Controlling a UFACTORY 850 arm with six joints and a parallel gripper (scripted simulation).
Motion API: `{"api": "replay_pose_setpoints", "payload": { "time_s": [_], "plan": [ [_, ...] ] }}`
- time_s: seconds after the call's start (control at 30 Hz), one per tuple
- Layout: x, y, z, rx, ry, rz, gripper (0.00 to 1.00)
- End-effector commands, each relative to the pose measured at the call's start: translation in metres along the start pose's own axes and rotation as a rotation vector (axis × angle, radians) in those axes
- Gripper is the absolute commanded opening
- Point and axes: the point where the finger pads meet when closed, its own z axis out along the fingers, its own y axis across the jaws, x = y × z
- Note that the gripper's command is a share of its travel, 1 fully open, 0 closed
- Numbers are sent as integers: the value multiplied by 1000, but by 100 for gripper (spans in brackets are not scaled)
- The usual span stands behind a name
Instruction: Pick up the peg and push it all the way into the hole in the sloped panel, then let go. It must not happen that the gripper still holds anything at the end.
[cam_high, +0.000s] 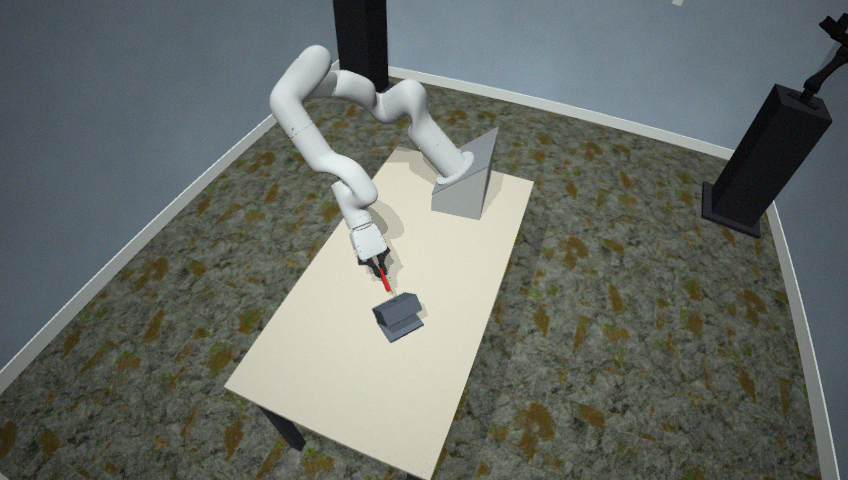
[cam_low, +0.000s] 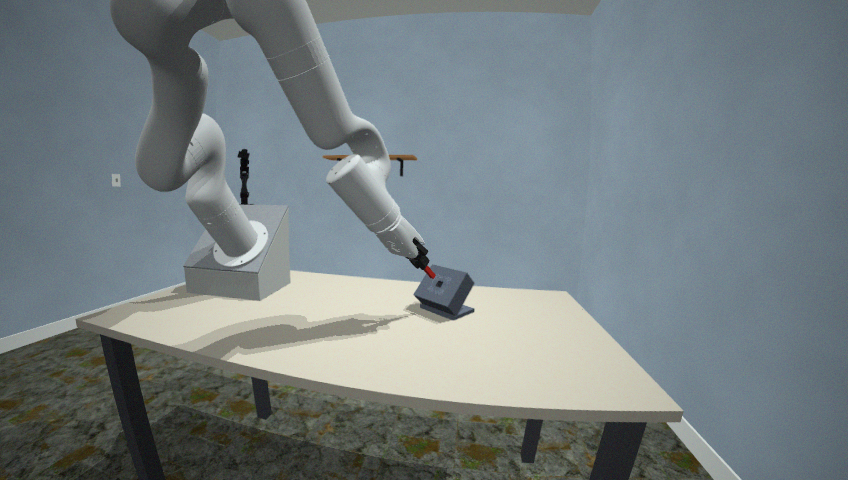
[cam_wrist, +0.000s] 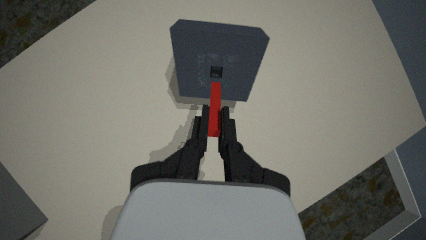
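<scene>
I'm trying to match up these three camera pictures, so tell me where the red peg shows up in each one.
Top: the red peg sits just left of centre, sticking out of the gripper toward the sloped panel.
Exterior: the peg is at mid-frame, its tip near the panel's hole.
Wrist: upper centre, between the jaws.
Shared landmark: the grey sloped panel.

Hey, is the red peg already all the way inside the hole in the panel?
No, most of the peg shows outside the panel, clamped in the gripper.

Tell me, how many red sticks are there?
1. The red stick is gripped in the pincer, its tip just short of the hole in the grey sloped block. No others show.
</scene>
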Motion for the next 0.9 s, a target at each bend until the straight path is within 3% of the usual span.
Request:
{"api": "replay_pose_setpoints", "payload": {
  "time_s": [0.0,0.87],
  "plan": [
    [1,1,5,-2,1,0,0],
    [1,1,23,-2,1,0,0]
  ]
}}
